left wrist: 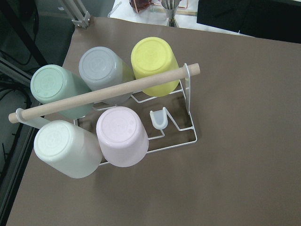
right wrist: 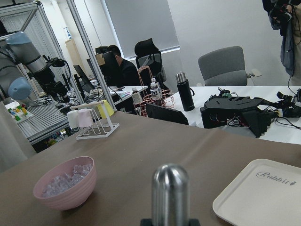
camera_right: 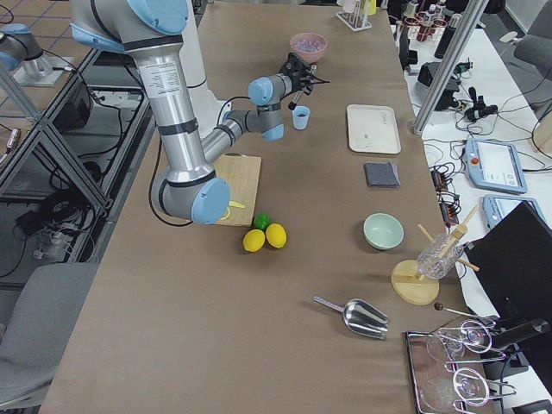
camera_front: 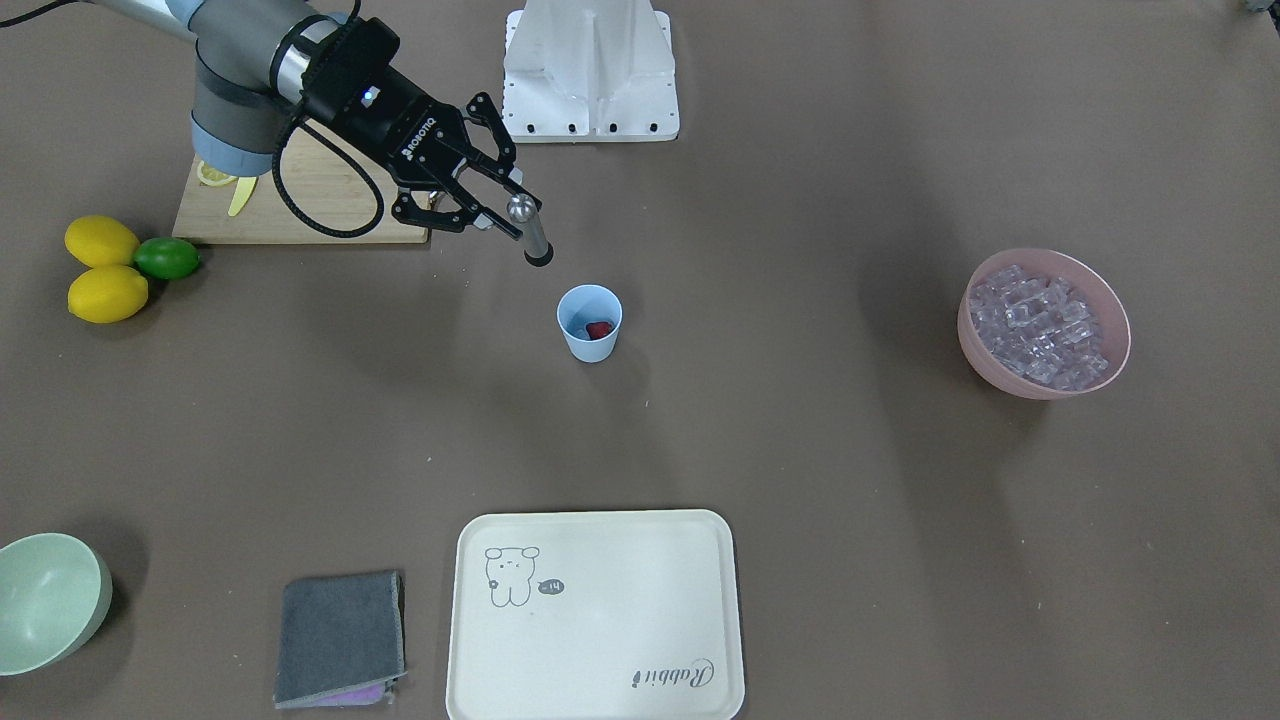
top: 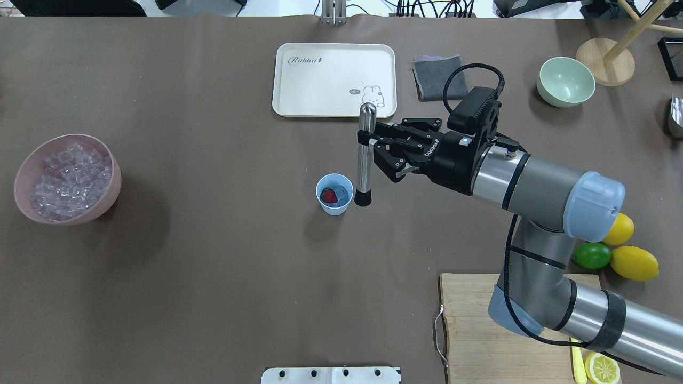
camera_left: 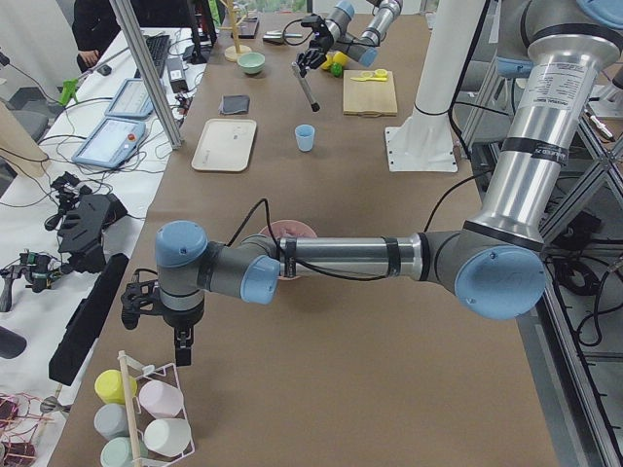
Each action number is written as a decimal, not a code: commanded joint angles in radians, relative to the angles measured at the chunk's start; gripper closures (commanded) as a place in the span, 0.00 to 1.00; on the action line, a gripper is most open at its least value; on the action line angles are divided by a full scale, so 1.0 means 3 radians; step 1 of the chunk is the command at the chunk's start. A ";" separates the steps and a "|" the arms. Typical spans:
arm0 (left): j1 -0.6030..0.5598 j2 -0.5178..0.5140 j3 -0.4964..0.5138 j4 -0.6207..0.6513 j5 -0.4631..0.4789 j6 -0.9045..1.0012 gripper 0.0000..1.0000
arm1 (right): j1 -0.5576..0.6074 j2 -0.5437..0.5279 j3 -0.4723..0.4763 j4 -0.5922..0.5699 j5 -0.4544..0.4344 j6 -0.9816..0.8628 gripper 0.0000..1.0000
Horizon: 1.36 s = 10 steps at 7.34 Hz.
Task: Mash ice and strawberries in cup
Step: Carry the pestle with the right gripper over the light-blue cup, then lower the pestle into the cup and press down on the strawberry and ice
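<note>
Steel muddler (top: pixel 365 154) near small light-blue cup (top: pixel 335 209) (red strawberry (top: pixel 329 196) inside).

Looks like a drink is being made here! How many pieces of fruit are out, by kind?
Whole lemons: 2
Cut lemon: 1
Lime: 1
Strawberry, inside the cup: 1
Total: 5

Upright blue cup (camera_front: pixel 590 346) holds one red strawberry (camera_front: pixel 600 329); clear ice cubes (camera_front: pixel 1040 325) fill a pink bowl (camera_front: pixel 990 368).
</note>
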 commanded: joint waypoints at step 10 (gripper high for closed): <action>-0.0006 0.0118 0.0002 -0.0036 -0.0004 0.0007 0.02 | -0.0189 0.0426 -0.0584 0.0156 -0.0528 -0.0291 1.00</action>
